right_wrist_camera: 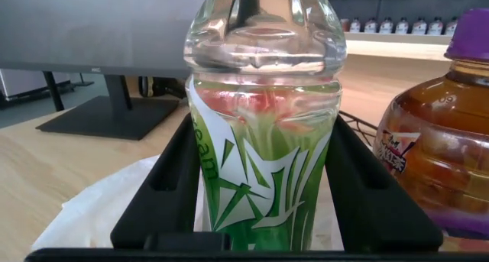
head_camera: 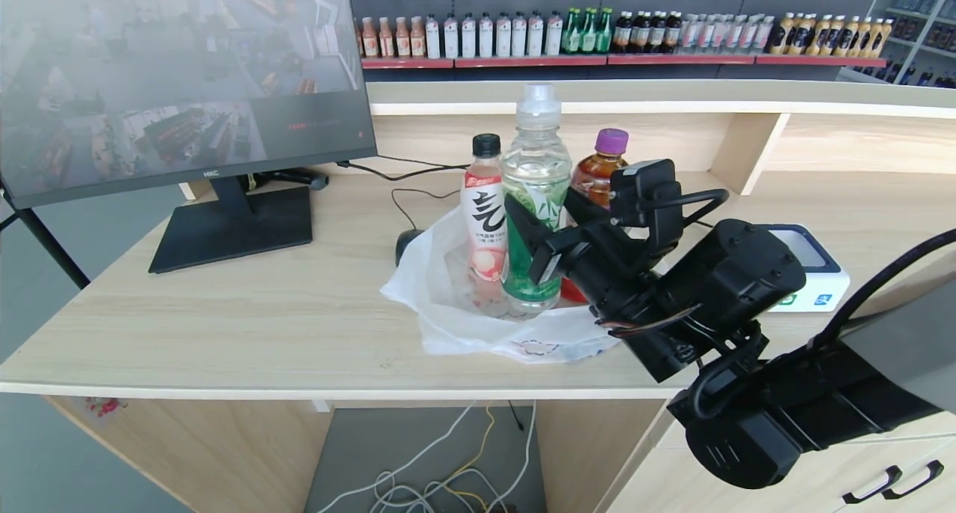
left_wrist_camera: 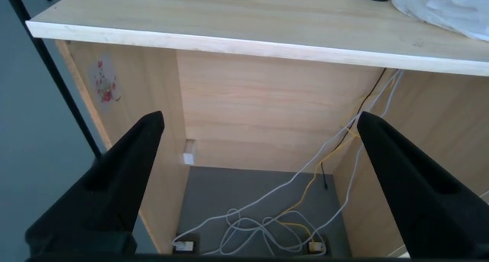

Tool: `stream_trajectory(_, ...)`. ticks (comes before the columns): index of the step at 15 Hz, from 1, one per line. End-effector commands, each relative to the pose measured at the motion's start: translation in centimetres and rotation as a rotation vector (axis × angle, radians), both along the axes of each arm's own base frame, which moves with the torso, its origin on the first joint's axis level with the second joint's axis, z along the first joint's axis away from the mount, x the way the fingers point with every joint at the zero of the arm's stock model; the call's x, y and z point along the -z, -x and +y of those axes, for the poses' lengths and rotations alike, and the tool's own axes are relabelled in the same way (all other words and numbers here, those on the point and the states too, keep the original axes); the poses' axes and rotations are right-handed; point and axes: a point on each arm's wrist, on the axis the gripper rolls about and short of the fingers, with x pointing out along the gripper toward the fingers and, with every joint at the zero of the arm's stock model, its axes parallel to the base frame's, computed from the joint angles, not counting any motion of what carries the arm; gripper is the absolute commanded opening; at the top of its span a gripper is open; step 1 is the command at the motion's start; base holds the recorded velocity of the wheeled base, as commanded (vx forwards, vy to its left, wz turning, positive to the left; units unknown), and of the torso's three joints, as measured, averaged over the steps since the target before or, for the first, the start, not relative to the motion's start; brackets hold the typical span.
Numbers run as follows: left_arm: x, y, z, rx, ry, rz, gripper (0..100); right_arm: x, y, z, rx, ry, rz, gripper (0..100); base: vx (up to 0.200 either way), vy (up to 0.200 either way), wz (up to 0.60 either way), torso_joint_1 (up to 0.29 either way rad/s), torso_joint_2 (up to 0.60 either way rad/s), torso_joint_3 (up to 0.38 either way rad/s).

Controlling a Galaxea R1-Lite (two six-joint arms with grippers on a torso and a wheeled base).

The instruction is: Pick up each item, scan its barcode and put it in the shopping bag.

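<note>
Three bottles stand crowded on your pale wooden tabletop (head_camera: 224, 326) inside the crumpled white plastic shopping bag (head_camera: 463, 334), so with the right end effector (head_camera: 539, 203) clamped round the tall clear green-labelled bottle (head_camera: 534, 162), a sideways pull could topple the slim pink-labelled bottle (head_camera: 484, 214) just beside it.

Three bottles stand in one white shopping bag (head_camera: 478, 326) — one pink-labelled bottle (head_camera: 484, 222), one green-labelled bottle (head_camera: 534, 177) and one amber bottle (head_camera: 601, 171) with a purple cap. The counter (head_camera: 224, 334) also carries one monitor (head_camera: 179, 72), one black mouse (head_camera: 407, 243) and one white scanner box (head_camera: 818, 274). On the shelf (head_camera: 523, 62) behind stands a long row of bottles (head_camera: 620, 33) — too many and too small to count.
</note>
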Motion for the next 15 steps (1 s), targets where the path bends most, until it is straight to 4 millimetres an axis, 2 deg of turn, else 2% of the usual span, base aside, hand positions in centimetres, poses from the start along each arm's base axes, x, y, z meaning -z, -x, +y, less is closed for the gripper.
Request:
stream_trajectory(1,0.0,0.0,0.0,0.0,-0.001,0.0,100,0.1,-0.1,-0.1,0.004,0.001,0.002,0,0.0,0.0,0.0,0.0,0.0,0.0)
stream_trajectory(4,0.0,0.0,0.0,0.0,0.001,0.0,100,0.4,-0.1,-0.3,0.007,0.011,0.014,0,0.0,0.0,0.0,0.0,0.0,0.0)
stream_trajectory(6,0.0,0.0,0.0,0.0,0.001,0.0,100,0.7,-0.5,-1.1,0.032,0.02,0.024,0,0.0,0.0,0.0,0.0,0.0,0.0)
stream_trajectory(15,0.0,0.0,0.0,0.0,0.002,0.0,100,0.2,-0.6,-1.4,0.042,0.008,0.008,0,0.0,0.0,0.0,0.0,0.0,0.0)
